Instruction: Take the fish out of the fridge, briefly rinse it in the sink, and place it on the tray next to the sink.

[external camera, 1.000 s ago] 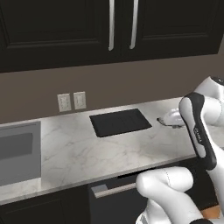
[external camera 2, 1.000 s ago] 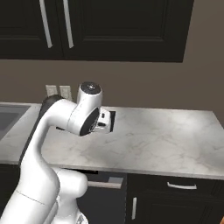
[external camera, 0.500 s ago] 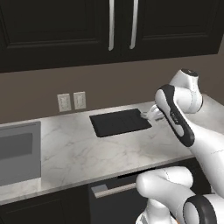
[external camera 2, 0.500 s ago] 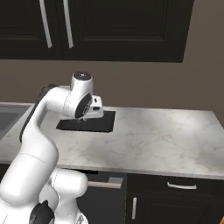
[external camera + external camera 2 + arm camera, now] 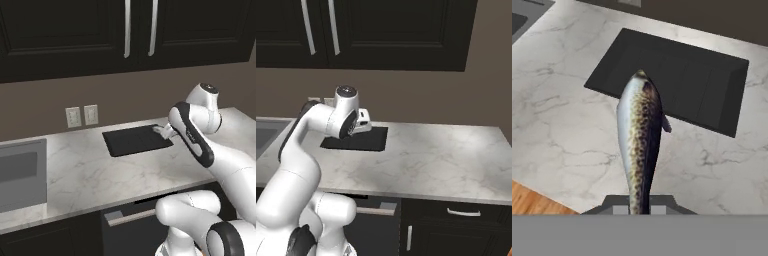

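Observation:
My gripper (image 5: 639,207) is shut on the tail of the fish (image 5: 639,140), a slim silver fish with a dark speckled back that points away from the hand. Its head hangs over the near edge of the black tray (image 5: 702,85), its body over pale marble. In the left base view the gripper (image 5: 162,131) hovers at the right end of the tray (image 5: 132,141). In the right base view the gripper (image 5: 362,122) is above the tray (image 5: 363,141). The sink (image 5: 20,175) lies far left, its corner (image 5: 519,15) also in the hand view. The fridge is out of view.
Dark wall cabinets with silver handles (image 5: 127,30) hang above the counter. Two wall outlets (image 5: 82,116) sit behind it. A drawer (image 5: 130,215) under the counter is shut. Wide marble countertop (image 5: 446,155) stretches right of the tray.
The arm has swung left along the counter, carrying the fish from right of the tray to over its right end. The gripper stays shut.

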